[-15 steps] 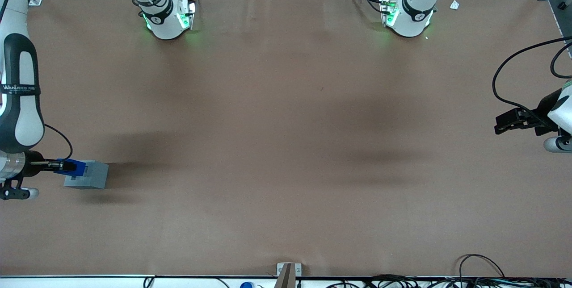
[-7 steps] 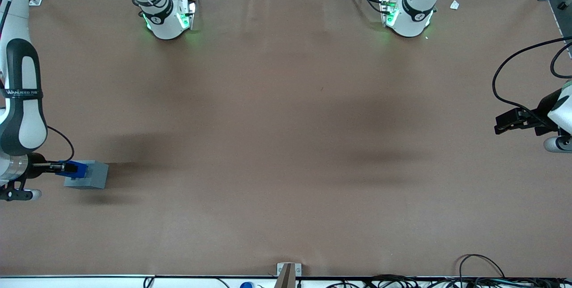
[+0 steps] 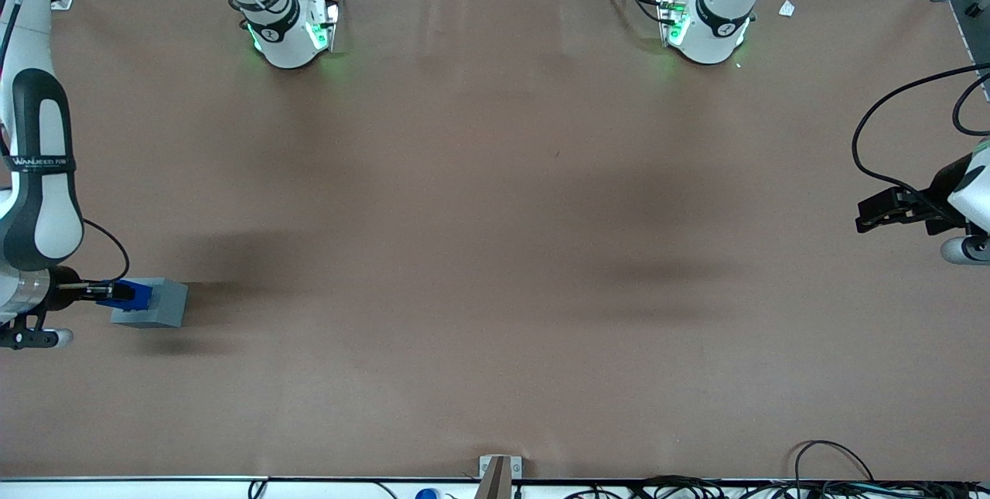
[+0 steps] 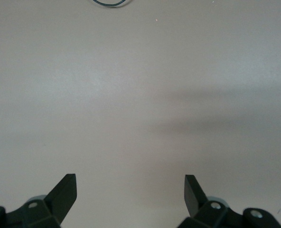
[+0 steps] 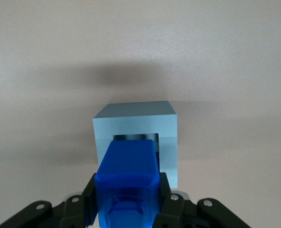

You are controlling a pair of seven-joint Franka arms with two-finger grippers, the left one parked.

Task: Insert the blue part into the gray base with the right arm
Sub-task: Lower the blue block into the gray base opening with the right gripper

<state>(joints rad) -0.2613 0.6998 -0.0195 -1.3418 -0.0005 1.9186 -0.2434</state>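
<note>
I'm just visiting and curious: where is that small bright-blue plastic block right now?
The small bright-blue plastic block is held in the black gripper just over the light-gray cube, toward the working arm's end of the table.

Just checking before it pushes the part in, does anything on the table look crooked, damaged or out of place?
Nothing stands out. The gripper is shut on the blue part, held straight over the gray base, whose recess partly shows past the part's tip. The base sits flat on the brown table at the working arm's end, with no visible damage.
</note>
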